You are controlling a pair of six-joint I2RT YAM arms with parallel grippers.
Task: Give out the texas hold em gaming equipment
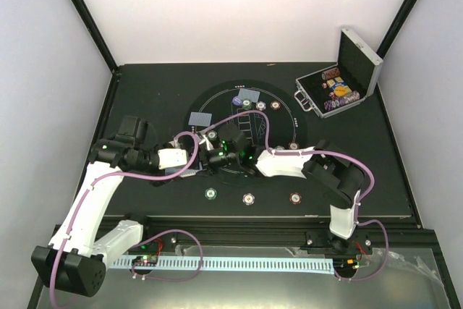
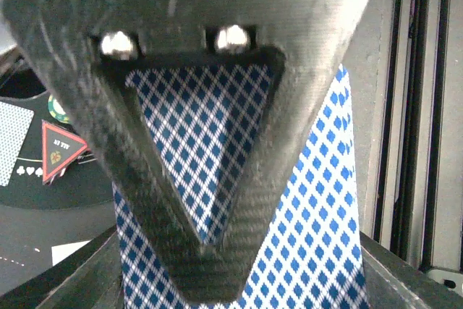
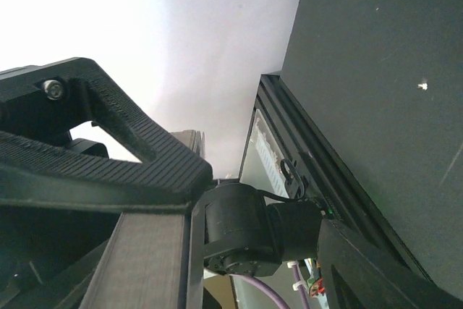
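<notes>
My left gripper [image 1: 195, 154] is shut on blue-and-white diamond-backed playing cards [image 2: 318, 200], which fill the left wrist view behind its upper finger [image 2: 181, 200]. My right gripper [image 1: 214, 155] is right against the left one over the near-left part of the mat; its jaw state does not show. A grey card-stack edge [image 3: 187, 139] peeks past its finger [image 3: 108, 150]. Two cards [image 1: 200, 118] [image 1: 249, 96] lie face down on the mat. A red triangle marker [image 2: 61, 151] and a green chip [image 2: 56, 110] lie beside another card [image 2: 14, 139].
The round black mat [image 1: 278, 124] has chips at its far side [image 1: 260, 106]. Three chips lie near the front: green [image 1: 210, 193], purple-white [image 1: 248, 198], red-brown [image 1: 295, 197]. The open silver case [image 1: 358, 63] with chips stands back right. The table's front rail [image 1: 239, 222] is close.
</notes>
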